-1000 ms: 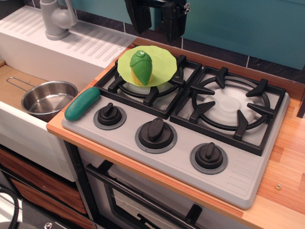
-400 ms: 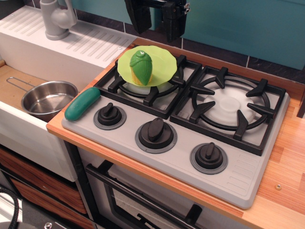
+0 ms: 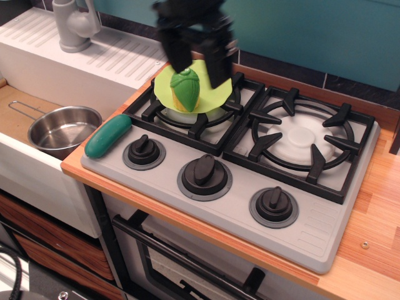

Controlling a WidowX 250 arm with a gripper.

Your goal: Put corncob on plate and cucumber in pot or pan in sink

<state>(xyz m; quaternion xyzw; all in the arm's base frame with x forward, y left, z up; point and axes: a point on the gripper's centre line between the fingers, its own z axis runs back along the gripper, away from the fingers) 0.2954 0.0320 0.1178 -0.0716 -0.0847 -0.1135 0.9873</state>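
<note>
The corncob (image 3: 185,90), yellow with a green husk, stands on the lime-green plate (image 3: 164,86) on the back left burner. My black gripper (image 3: 199,67) hangs open just above and behind the corncob, one finger over its top and the other off to its right, touching nothing. The dark green cucumber (image 3: 107,135) lies on the stove's front left corner. The shiny steel pot (image 3: 64,129) with its wire handle sits empty in the sink (image 3: 19,112) at the left.
A grey tap (image 3: 74,25) stands on the ribbed white drainboard (image 3: 119,53) at the back left. The stove (image 3: 262,181) has three black knobs along the front and a second burner (image 3: 304,139) at the right. Wooden counter edge runs along the right.
My gripper has come down and forward from the back wall to just over the corncob on the plate. Corncob, cucumber and pot have not moved.
</note>
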